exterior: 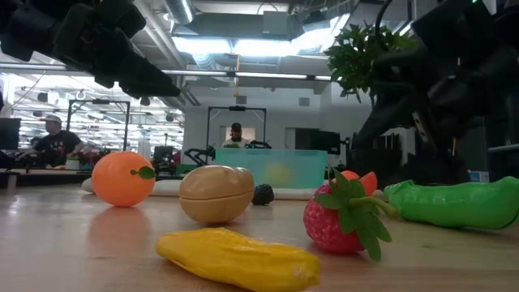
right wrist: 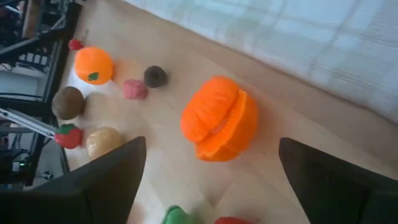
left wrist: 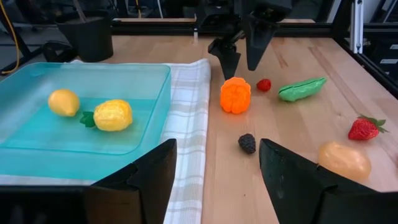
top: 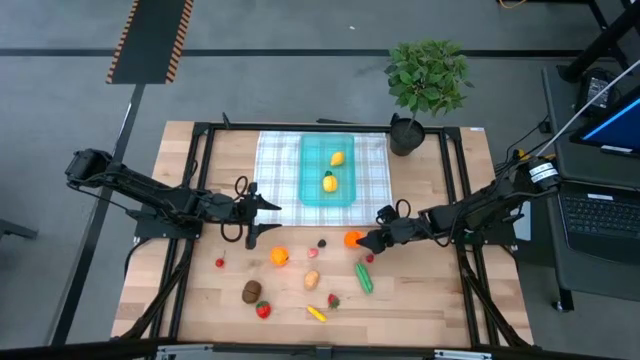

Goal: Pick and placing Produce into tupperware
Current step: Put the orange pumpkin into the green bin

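The right hand hung spread over the peeled orange, wood bare on both flanks of the fruit. At its 9 o'clock, a dark berry lay apart with room between. At 6 o'clock, a small red piece and the cucumber crowded the worktop. The tupperware at 11 o'clock held a lemon and a small pineapple mid-tray, its near strip open. A potted plant stood off its 2 o'clock corner.

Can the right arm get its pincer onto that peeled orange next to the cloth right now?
Probably yes. The right pincer hangs open right above the peeled orange, fingers either side in its wrist view. The blackberry and checked cloth lie clear of it, and nothing sits between.
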Controlling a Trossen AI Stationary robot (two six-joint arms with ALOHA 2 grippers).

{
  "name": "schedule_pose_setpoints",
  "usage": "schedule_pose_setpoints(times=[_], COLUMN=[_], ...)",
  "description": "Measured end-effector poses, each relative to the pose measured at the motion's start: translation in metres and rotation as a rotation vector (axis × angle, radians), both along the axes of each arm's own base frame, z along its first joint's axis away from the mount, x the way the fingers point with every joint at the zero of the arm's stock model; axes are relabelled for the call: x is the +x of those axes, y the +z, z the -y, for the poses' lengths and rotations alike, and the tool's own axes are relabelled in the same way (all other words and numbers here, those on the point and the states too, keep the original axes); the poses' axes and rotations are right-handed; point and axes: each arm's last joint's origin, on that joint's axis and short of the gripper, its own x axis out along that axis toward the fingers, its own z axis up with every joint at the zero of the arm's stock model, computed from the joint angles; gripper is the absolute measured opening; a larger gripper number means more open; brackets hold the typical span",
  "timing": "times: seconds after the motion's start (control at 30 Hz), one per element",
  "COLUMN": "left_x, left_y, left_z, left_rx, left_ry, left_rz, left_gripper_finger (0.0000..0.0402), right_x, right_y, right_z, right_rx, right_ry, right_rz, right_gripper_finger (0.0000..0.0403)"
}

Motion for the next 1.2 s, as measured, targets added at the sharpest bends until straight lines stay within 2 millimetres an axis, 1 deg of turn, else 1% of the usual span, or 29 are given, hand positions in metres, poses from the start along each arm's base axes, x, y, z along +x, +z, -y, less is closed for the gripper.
schedule_pose_setpoints(times=[0.7, 0.83, 0.97, 1.07, 1.2], left_x=[0.000, 0.000, 0.000, 0.000, 0.000], left_y=[0.000, 0.000, 0.000, 0.000, -0.001], left_z=[0.000, 0.000, 0.000, 0.000, 0.000], left_rx=[0.000, 0.000, 0.000, 0.000, 0.002], left_ry=[0.000, 0.000, 0.000, 0.000, 0.000], left_rz=[0.000, 0.000, 0.000, 0.000, -0.009], left_gripper_finger=[0.0223, 0.0219, 0.0220, 0.0223, 0.0221], right_x=[0.000, 0.000, 0.000, 0.003, 0.011], right_y=[0.000, 0.000, -0.004, -0.008, -0.009], right_z=[0.000, 0.000, 0.000, -0.001, -0.003], right_rx=[0.034, 0.043, 0.081, 0.079, 0.079], right_ry=[-0.029, -0.037, -0.071, -0.074, -0.071], right_rz=[-0.005, -0.005, -0.022, -0.035, -0.025], right_gripper_finger=[0.0367, 0.0367, 0.0367, 0.0367, 0.0367])
